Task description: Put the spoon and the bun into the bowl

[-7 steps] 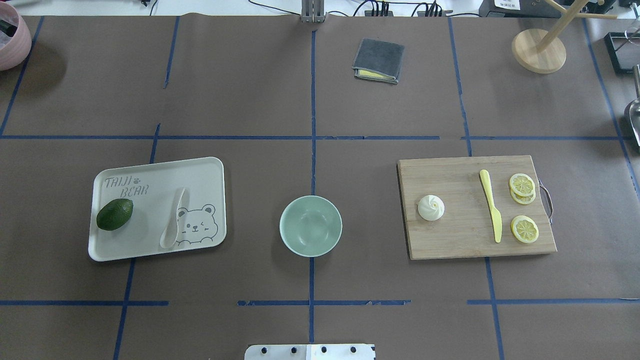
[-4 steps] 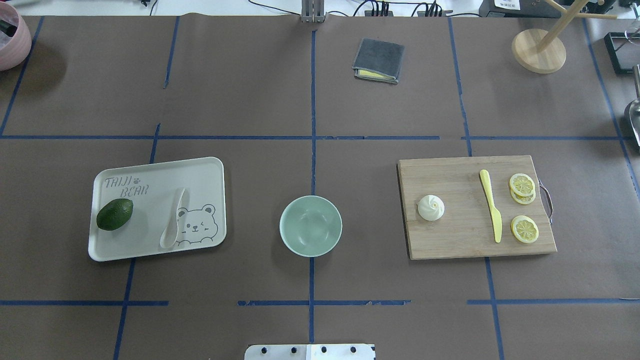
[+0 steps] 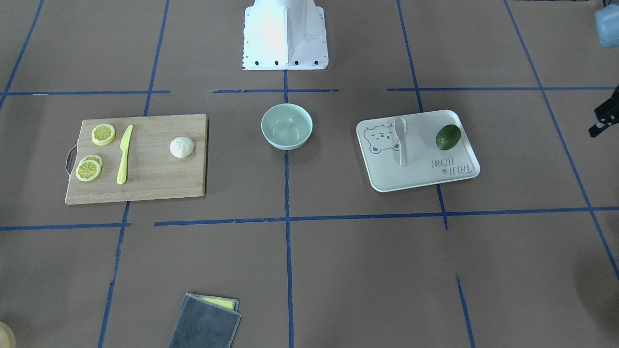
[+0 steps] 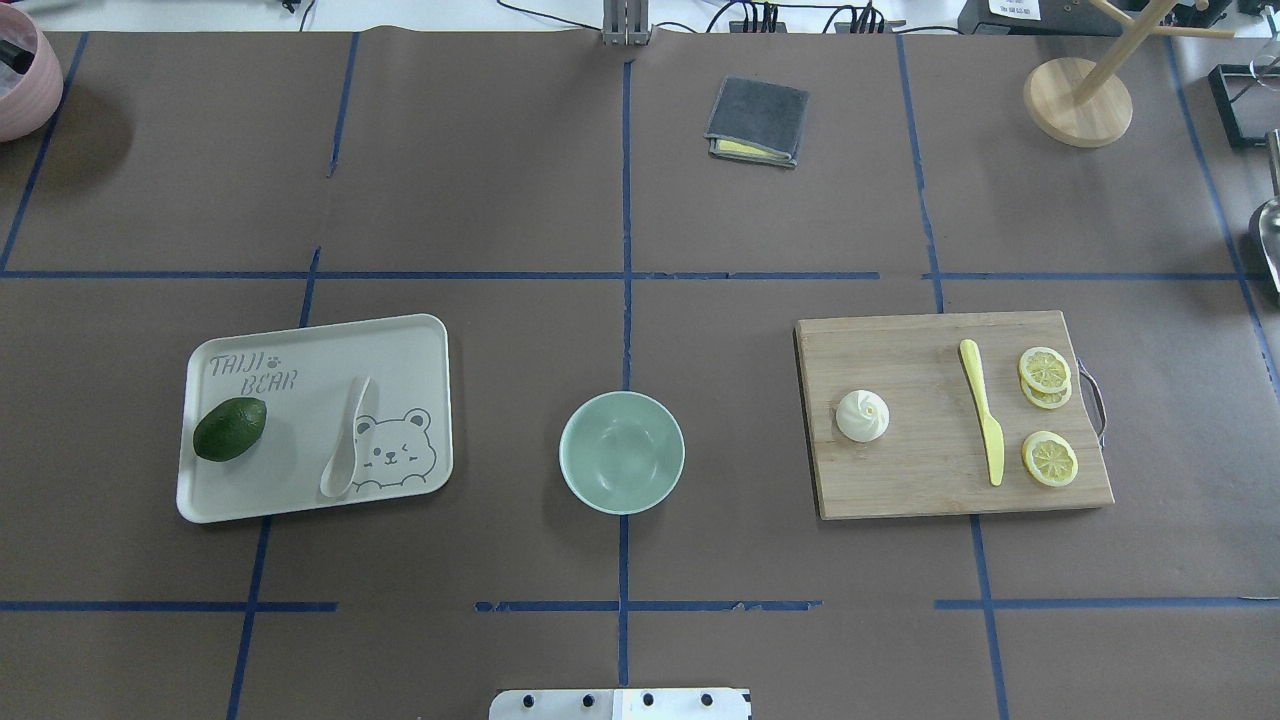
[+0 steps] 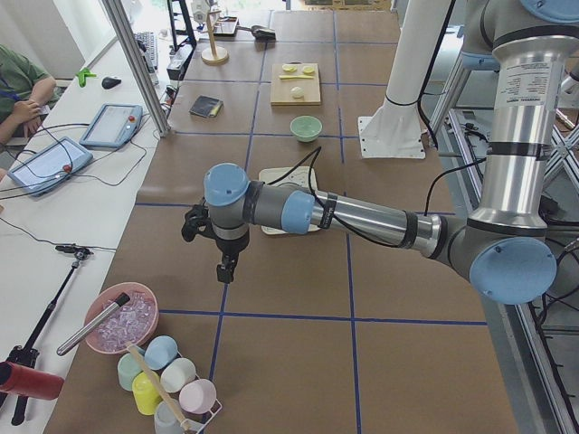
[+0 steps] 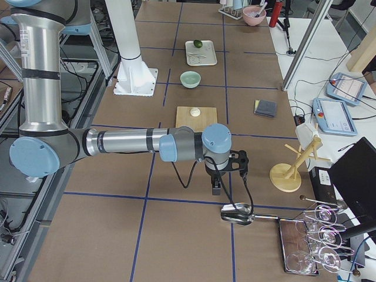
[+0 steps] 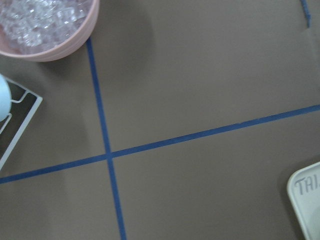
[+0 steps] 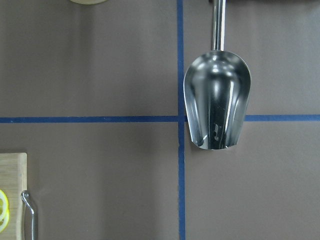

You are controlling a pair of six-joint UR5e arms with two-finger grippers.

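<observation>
Overhead exterior, big to small. Bench (image 4: 500, 200) papered brown with a blue tape grid. No arm in that shot.

Both arms moving at opposite bench ends, visible from side cameras, left one also at front camera's edge:
- left fingers (image 5: 223, 269) hanging over bare paper near pink ice bowl (image 5: 122, 321)
- right fingers (image 6: 216, 188) hanging near steel scoop (image 6: 238, 216)
- both pairs empty, can't tell spread on either from those angles

Layout:
- cutting board (image 4: 920, 470) on robot's right, carrying bun, yellow knife (image 4: 983, 415) and lemon slices (image 4: 1049, 459)
- tray (image 4: 300, 350) on robot's left, carrying spoon and avocado (image 4: 230, 428)
- bowl (image 4: 600, 440) centred between them, empty, well apart from both
- spoon (image 4: 345, 445) flat on tray beside the bear print, scoop end toward robot, clear of avocado
- bun (image 4: 862, 415) upright, pleats up, near board's bowl-side edge, apart from knife

Reads as not started: both items still to move.

Likely failure points:
- spoon low and flat, so could scrape the tray or shove it sideways instead of gripping
- off-centre pinch on the handle could let the scoop end swing down and slip out
- domed bun could squirt out of a high pinch or squash under a hard one
- bowl looks light, so a rim strike on release could push or tip it
- long handle could lever back out over the rim
- both arms converging on centre together risks a wrist clash, so stagger them
</observation>
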